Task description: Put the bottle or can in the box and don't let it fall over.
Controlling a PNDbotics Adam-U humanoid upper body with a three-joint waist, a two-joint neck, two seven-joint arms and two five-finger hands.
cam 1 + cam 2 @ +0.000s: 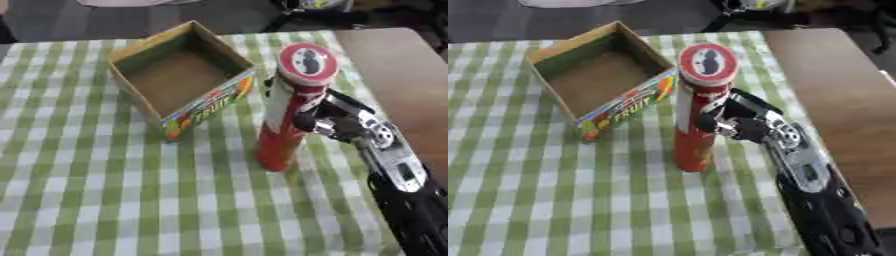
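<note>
A tall red can (289,112) with a round lid stands upright on the green checked cloth, just right of the box. My right hand (325,117) comes in from the lower right and has its fingers and thumb open round the can's middle. An open cardboard box (184,75) with a fruit print on its side sits at the upper left of the can, nothing inside it. My left hand shows in neither view.
The checked tablecloth (105,190) covers most of the table. Bare brown tabletop (842,100) lies to the right of the cloth. Dark objects sit beyond the far edge.
</note>
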